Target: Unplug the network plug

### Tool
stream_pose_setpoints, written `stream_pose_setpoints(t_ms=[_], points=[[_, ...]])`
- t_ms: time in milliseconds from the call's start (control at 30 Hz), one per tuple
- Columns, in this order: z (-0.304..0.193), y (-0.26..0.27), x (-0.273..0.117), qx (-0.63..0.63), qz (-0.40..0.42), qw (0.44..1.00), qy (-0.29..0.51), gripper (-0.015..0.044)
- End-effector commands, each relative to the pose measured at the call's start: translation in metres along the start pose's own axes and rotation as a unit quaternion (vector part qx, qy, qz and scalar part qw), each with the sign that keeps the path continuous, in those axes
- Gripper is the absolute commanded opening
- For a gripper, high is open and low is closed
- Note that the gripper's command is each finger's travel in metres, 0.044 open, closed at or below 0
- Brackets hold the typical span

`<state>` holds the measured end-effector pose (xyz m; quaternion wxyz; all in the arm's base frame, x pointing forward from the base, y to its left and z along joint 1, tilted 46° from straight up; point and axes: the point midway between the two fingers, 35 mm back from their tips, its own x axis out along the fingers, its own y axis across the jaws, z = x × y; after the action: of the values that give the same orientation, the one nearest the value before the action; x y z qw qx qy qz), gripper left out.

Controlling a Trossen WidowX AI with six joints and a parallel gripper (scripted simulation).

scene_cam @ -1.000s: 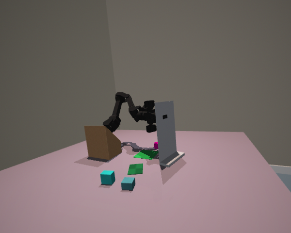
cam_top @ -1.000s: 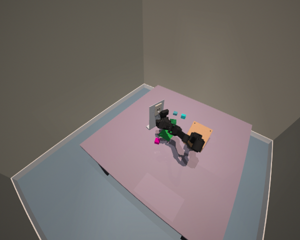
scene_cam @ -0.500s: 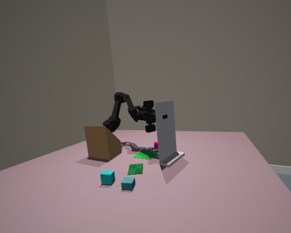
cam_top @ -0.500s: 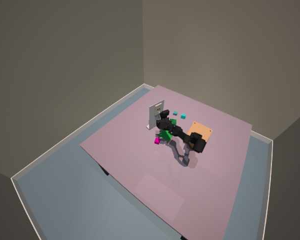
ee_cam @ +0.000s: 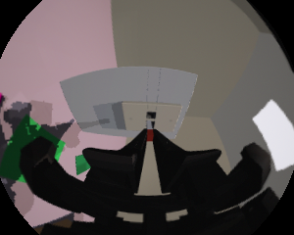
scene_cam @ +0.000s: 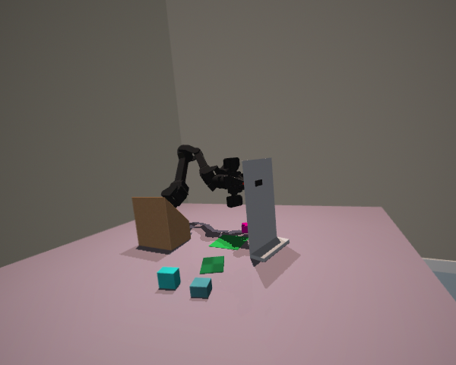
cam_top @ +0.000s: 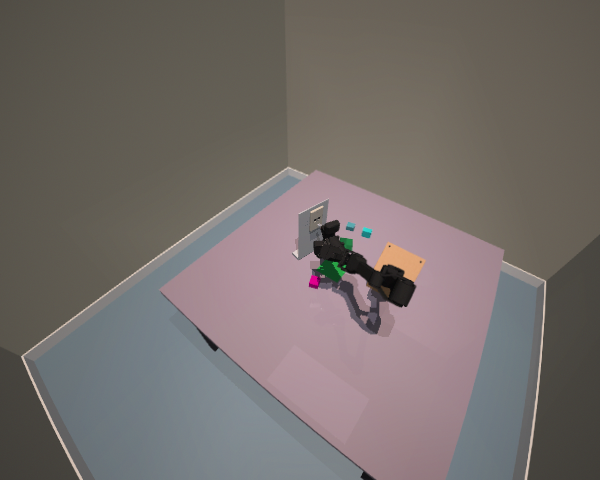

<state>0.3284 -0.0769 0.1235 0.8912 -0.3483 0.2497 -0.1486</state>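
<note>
The upright panel carries a cream socket plate with a dark opening. My gripper is in front of it, shut on the plug, whose pale nose points at the opening. A red part shows between the fingertips. The dark opening shows beyond the nose; whether the nose is fully clear of it I cannot tell. The thin tab is not distinct. A larger green square and a smaller one lie on the table.
A magenta block lies by the larger green square. Two teal blocks lie beyond the smaller one. A brown sloped box stands by the arm's base. The panel's foot sticks out behind it.
</note>
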Motion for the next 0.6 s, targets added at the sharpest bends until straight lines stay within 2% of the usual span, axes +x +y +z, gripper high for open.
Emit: stream_pose_setpoints(t_ms=[0,567], points=[[-0.0005,-0.0006,-0.0024,0.003,-0.001,1.0,0.0,0.0],[-0.0024,-0.0005,-0.0092,0.003,-0.001,1.0,0.0,0.0]])
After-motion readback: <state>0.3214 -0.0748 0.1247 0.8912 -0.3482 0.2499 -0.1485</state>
